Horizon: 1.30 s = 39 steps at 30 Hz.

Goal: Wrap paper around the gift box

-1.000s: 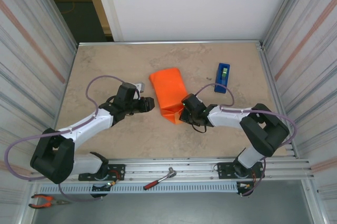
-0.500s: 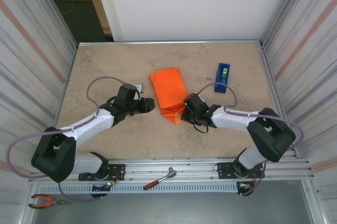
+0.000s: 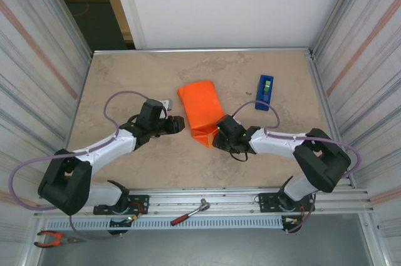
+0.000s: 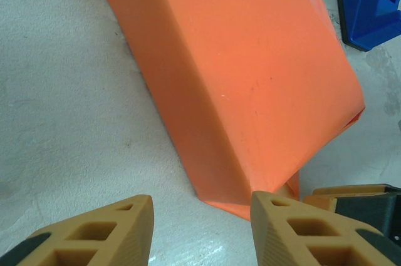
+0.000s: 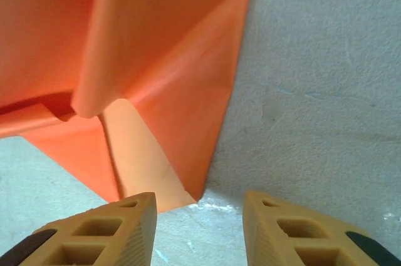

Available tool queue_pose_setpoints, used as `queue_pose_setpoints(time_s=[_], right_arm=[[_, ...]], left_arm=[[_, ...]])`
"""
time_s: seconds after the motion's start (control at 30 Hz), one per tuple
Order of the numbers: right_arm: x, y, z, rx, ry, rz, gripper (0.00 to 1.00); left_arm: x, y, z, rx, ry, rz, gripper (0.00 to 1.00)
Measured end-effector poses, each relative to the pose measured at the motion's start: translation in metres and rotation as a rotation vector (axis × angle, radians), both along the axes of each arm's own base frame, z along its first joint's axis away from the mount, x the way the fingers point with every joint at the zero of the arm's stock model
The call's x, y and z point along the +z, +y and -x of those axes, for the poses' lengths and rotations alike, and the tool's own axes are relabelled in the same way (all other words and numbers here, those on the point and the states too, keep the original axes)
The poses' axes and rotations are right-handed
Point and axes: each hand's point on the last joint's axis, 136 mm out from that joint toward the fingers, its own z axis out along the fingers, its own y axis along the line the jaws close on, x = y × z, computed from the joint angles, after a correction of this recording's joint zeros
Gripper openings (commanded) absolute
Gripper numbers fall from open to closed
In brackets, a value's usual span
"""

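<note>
Right gripper (image 5: 199, 206): jaws apart, empty, tips just short of folded triangular end flap of paper (image 5: 169, 59).
Risk: no tape visible on flap, so it may spring open. Fingertip could also catch flap edge and drag parcel.
Left gripper (image 4: 200, 206): jaws apart, empty, just beside parcel's long side near same corner, not pinning it.
Gift box hidden, judged inside paper, mid table (image 3: 125, 84).
Both arms stretched low, converging on parcel's near end.
Blue tape dispenser (image 3: 265, 92) well apart, beyond right arm.

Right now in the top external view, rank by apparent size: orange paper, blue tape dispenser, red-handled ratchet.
1. orange paper, clearly largest.
2-3. blue tape dispenser and red-handled ratchet: unranked; ratchet longer, dispenser broader.
</note>
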Motion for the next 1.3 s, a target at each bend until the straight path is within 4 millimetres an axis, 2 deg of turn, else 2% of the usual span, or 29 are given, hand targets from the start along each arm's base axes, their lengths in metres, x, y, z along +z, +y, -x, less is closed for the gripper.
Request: queue_pose_setpoints(time_s=[0.23, 0.53, 0.93, 1.3], right_arm=[[-0.004, 0.004, -0.005, 0.0, 0.009, 0.014, 0.29], [-0.005, 0.006, -0.007, -0.001, 0.018, 0.029, 0.26], [-0.008, 0.003, -0.009, -0.012, 0.025, 0.058, 0.0], [-0.003, 0.005, -0.011, -0.01, 0.015, 0.049, 0.0]], left_arm=[[-0.001, 0.0, 0.0, 0.003, 0.002, 0.006, 0.45], [-0.003, -0.001, 0.001, 0.001, 0.008, 0.006, 0.45], [-0.003, -0.001, 0.001, -0.003, 0.01, 0.009, 0.45], [-0.003, -0.001, 0.001, -0.003, 0.011, 0.008, 0.45]])
